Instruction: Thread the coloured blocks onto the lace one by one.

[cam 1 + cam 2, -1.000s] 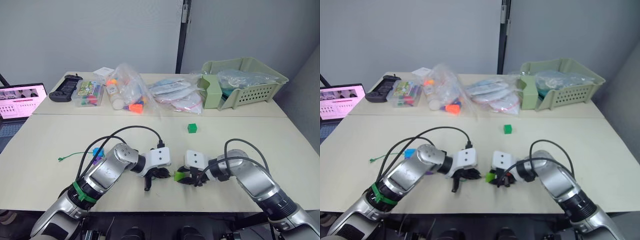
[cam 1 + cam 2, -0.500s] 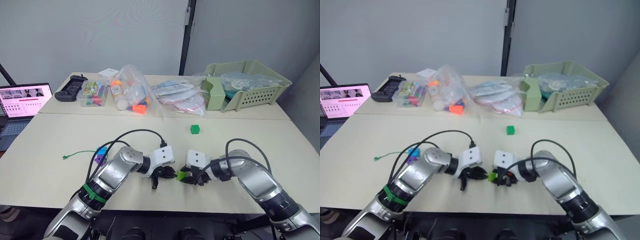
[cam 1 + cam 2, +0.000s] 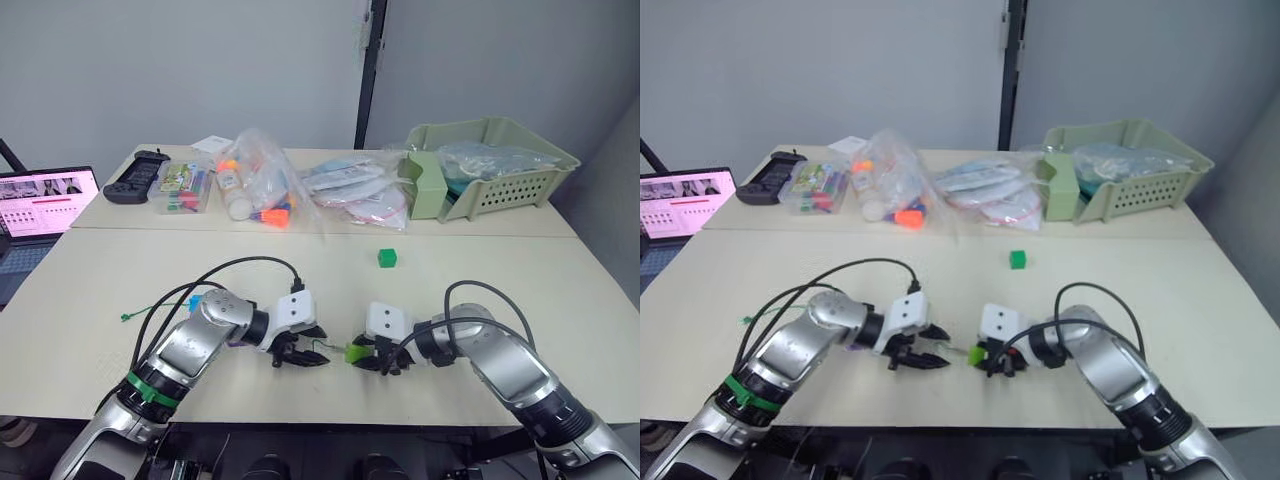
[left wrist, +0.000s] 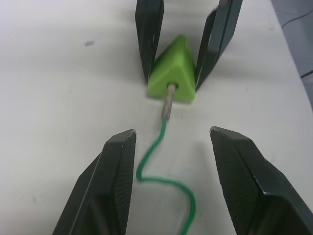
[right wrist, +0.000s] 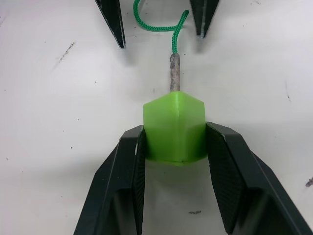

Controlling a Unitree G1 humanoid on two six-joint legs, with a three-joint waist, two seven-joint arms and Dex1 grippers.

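Your right claw (image 5: pixel 173 147) is clamped on a lime-green plastic triangular block (image 5: pixel 174 128) resting on the pale surface (image 5: pixel 58 122), with the stiff pale tip (image 5: pixel 174 72) of the thin green lace (image 4: pixel 164 169) seated in its hole. Your left claw (image 4: pixel 171 171) gapes empty astride the cord. One small green cube (image 3: pixel 387 257) waits well beyond both claws; threading looks well under way.
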